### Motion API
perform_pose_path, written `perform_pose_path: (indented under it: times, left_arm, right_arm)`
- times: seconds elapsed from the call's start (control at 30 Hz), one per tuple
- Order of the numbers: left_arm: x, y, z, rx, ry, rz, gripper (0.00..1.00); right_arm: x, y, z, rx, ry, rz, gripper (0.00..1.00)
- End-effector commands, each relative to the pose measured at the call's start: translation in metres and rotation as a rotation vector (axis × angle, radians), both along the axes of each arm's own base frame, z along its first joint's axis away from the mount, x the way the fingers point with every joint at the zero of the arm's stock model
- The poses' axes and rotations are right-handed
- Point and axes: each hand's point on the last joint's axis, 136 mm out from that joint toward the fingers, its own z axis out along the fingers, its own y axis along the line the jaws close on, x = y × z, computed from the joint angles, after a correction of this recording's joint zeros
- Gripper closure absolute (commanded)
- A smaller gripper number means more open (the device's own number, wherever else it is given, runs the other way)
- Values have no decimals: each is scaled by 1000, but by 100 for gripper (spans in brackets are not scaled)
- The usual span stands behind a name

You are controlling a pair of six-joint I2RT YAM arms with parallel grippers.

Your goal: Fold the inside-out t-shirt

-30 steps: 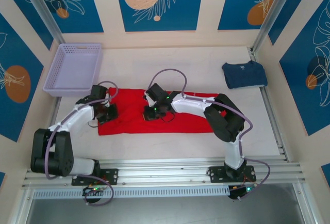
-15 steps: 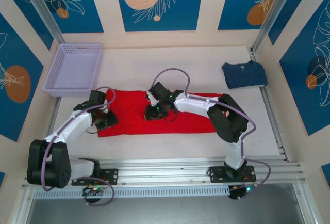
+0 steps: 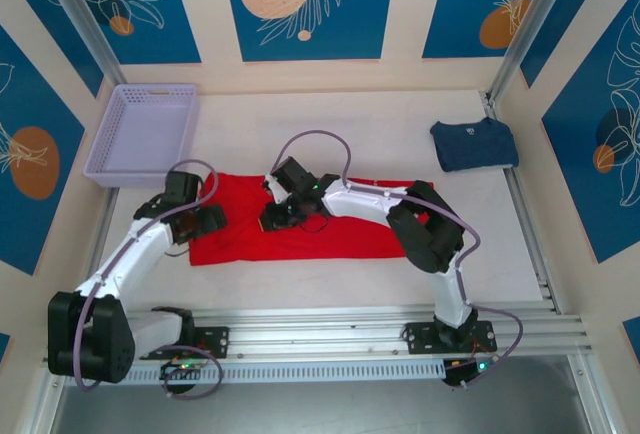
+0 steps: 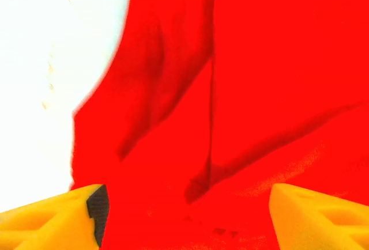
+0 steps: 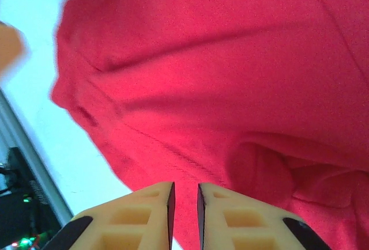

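top external: red t-shirt (image 3: 320, 242) lies flat, a wide creased band.

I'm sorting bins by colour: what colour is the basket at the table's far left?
Lavender; the basket shows best in the top external view.

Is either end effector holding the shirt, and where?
Neither seems to hold it. The left end effector stands wide open over the red t-shirt; the right end effector has fingers slightly apart, no cloth between.

White arm links (image 3: 128, 252), black joints (image 3: 88, 326), lavender cables (image 3: 318, 135), yellow gripper fingers (image 4: 46, 218)
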Motion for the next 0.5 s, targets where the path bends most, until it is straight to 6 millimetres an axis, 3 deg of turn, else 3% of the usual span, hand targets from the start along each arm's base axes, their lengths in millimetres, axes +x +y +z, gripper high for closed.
perform_pose_path:
  times: [0.0,0.1,0.17,0.33,0.47]
  left_arm:
    - [23,23,9,78,-80,69,16]
    - [41,28,2,81,-73,58,5]
    - [52,29,-7,96,-51,33,0]
    - [68,14,-39,44,42,-51,0]
    - [71,9,-63,27,121,-89,0]
  right_arm:
    - [-9,-8,-29,-51,93,4,80]
    - [-10,-14,-26,-40,96,9,79]
    - [-11,-16,-13,-4,81,17,74]
    - [-15,-28,11,61,48,14,68]
    - [-19,-37,14,70,43,3,68]
